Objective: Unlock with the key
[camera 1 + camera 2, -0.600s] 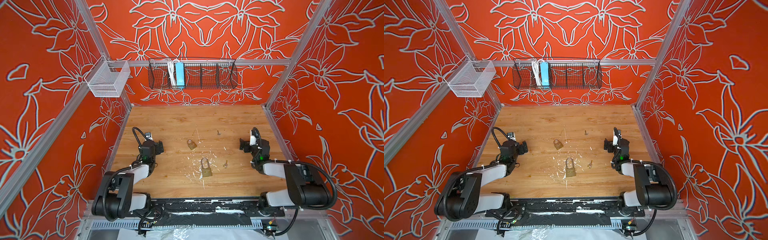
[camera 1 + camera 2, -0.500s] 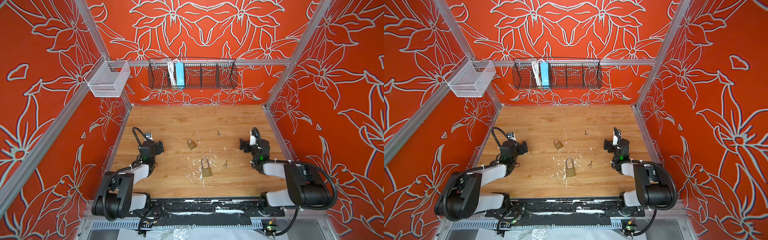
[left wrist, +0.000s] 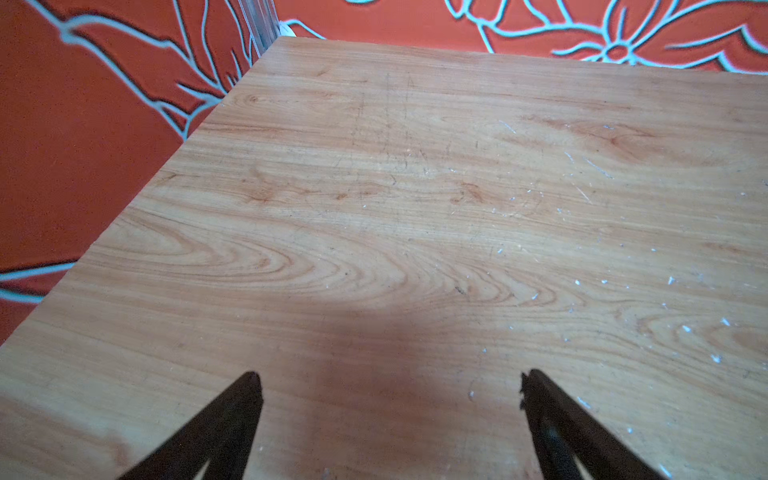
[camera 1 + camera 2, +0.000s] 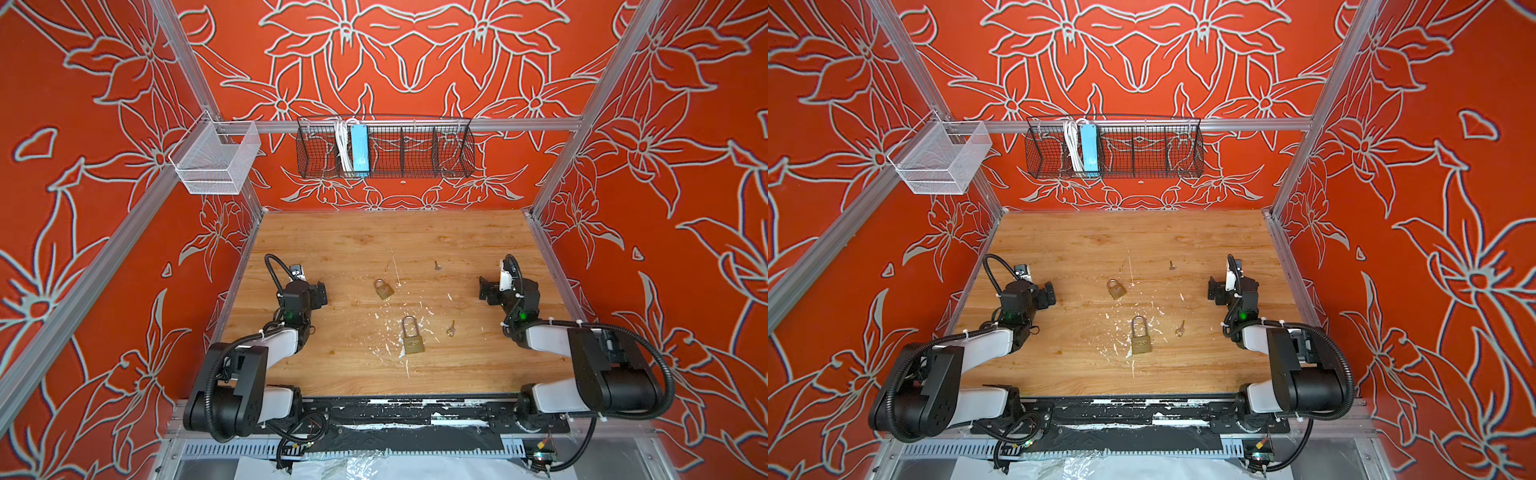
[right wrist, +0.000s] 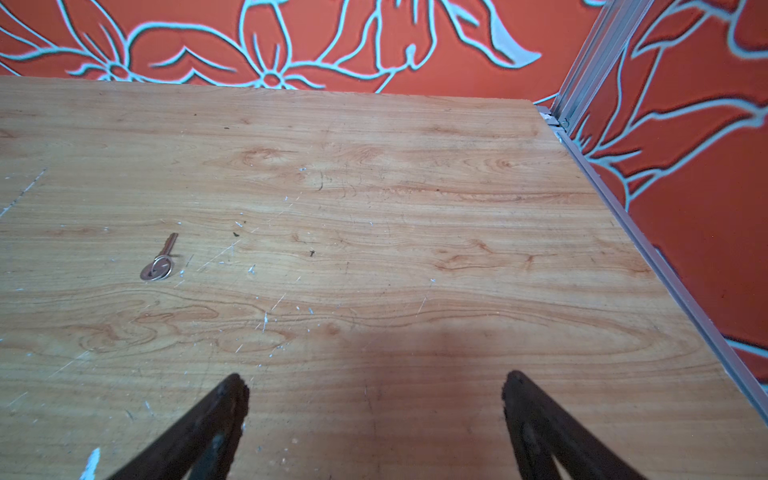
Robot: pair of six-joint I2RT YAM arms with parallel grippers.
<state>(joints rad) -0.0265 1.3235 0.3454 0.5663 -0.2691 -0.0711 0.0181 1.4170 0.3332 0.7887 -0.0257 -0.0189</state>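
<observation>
At mid-table | padlock (image 4: pixel 412 337) shackle points rearward (key (image 4: pixel 450 329) beside likewise) | left pincer (image 3: pixel 390 374), right pincer (image 5: pixel 374 375) spread

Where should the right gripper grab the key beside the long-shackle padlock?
Probably at its round ringed head, from straight above: the key lies flat on the table, head toward the robot, blade pointing away, so the open right gripper leaves the blade free.

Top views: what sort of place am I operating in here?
Most likely a purpose-built robot test cell: a wooden tabletop boxed in by aluminium framing and red floral panels, the left arm and right arm mounted along its front edge, and a black wire basket hung on the back rail.
</observation>
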